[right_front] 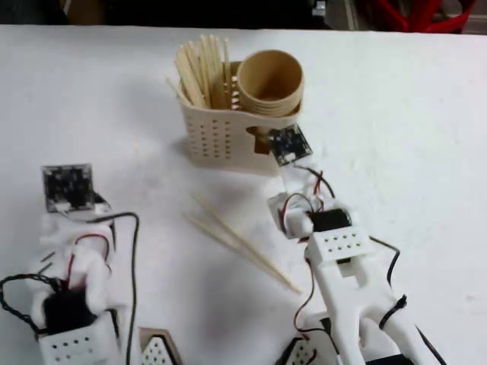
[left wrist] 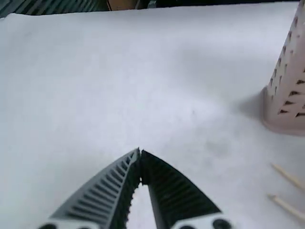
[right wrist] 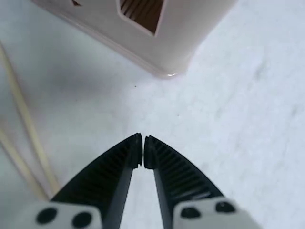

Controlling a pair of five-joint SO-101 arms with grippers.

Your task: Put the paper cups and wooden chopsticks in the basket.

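Note:
A cream perforated basket (right_front: 221, 137) stands at the table's far middle. Several wooden chopsticks (right_front: 202, 72) stand upright in it beside a tan paper cup (right_front: 270, 80). Two more chopsticks (right_front: 240, 242) lie flat on the table in front of the basket. My right arm (right_front: 335, 243) is just in front of the basket's right front corner. The right gripper (right wrist: 142, 145) is shut and empty, low over the table near the basket (right wrist: 157, 28), with the loose chopsticks (right wrist: 24, 119) beside it. At the near left, my left gripper (left wrist: 139, 156) is shut on nothing, well apart from the basket (left wrist: 288, 95).
The white table (right_front: 396, 114) has free room on both sides of the basket. Its far edge runs along the top of the high view, with dark clutter beyond. Cables hang from both arms. The tips of the loose chopsticks (left wrist: 286, 191) lie off to one side of the left gripper.

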